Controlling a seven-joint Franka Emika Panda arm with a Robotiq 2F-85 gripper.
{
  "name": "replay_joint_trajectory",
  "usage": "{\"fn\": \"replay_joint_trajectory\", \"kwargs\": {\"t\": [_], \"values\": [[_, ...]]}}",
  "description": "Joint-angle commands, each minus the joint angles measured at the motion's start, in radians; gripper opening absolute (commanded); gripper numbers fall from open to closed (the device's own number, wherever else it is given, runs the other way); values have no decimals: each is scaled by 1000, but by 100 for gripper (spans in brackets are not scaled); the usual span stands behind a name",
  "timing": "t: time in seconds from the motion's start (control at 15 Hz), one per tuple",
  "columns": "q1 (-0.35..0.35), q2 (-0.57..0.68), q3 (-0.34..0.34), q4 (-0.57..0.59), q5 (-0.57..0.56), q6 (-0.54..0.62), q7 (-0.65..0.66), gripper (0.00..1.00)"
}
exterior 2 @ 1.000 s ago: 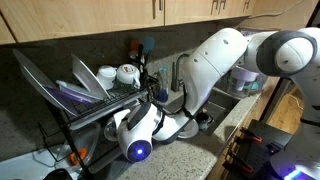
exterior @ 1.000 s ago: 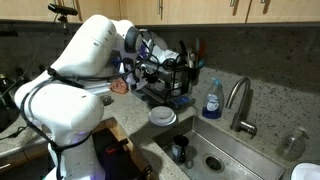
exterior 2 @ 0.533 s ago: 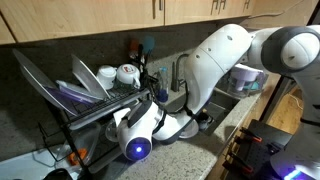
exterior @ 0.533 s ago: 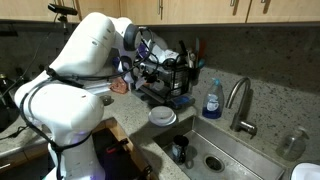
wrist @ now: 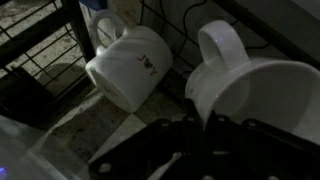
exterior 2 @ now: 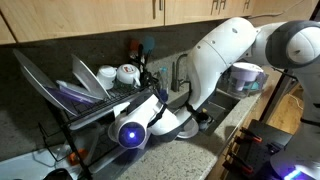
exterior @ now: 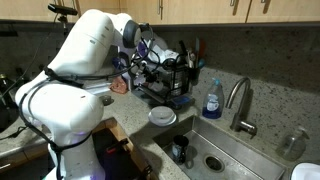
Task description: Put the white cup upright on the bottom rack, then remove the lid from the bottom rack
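White arm (exterior: 85, 60) bent low over the counter, wrist down at the black 2-tier rack. Bottom rack (exterior: 168, 99) w/ dark tray base on the counter, just beside the sink (exterior: 225, 150). Top tier packed w/ plates (exterior 2: 85, 80), above the wrist in an exterior view, so prob. little headroom for lifting or turning. Wire uprights close too. Round white disc (exterior: 162, 116) at the rack's front edge, unclear whether lid or plate. Gripper (wrist: 200, 135) pressed nearly together in wrist view, apparently pinching the rim wall of the white cup (wrist: 255, 90). Cup low by the rack wires over a speckled surface, mouth tipped toward the cam, handle (wrist: 222, 40) on the far side, not upright yet. Can't tell whether inside the bottom tier or just beside it. Prob. glazed ceramic: stiff, smooth, slippery, liable to chip against wire, light enough for a rim pinch. Surer hold prob. at the handle. 2nd white mug (wrist: 128, 68) on its side just beside, apart from the pinched one, easy to bump while rotating.
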Motion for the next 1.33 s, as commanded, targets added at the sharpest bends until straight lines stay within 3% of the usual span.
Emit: {"fn": "replay_joint_trajectory", "kwargs": {"t": [0.0, 1.27], "values": [[-19, -32, -4, -37, 107, 38, -70, 3], [-26, -31, -56, 3, 332, 103, -97, 3]]}}
